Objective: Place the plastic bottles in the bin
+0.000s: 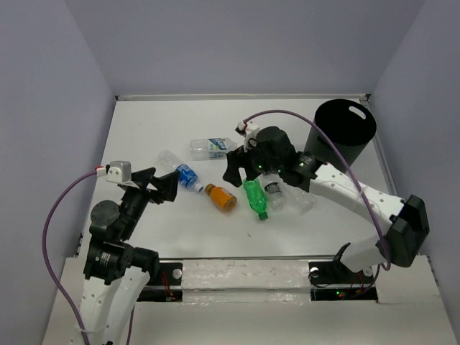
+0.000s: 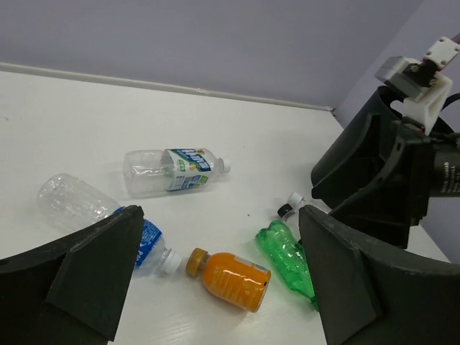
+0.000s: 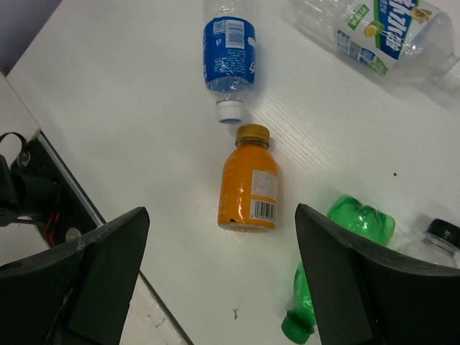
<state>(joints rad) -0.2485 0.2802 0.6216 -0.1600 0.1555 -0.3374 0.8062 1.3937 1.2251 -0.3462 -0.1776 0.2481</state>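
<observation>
The black bin (image 1: 325, 149) stands at the back right. Several bottles lie mid-table: a white-green label one (image 1: 210, 147), a blue label one (image 1: 181, 172), an orange one (image 1: 221, 198), a green one (image 1: 255, 198) and a dark-capped clear one (image 1: 274, 190). My left gripper (image 1: 162, 185) is open and empty, left of the blue label bottle (image 2: 86, 212); the orange bottle (image 2: 230, 278) lies ahead of its jaws. My right gripper (image 1: 237, 162) is open and empty, hovering over the orange bottle (image 3: 249, 187) and the green bottle (image 3: 338, 237).
Another clear bottle (image 1: 302, 201) lies under the right arm. The table's raised back edge (image 1: 237, 96) and grey side walls close in the space. The right gripper's body (image 2: 381, 180) fills the right of the left wrist view.
</observation>
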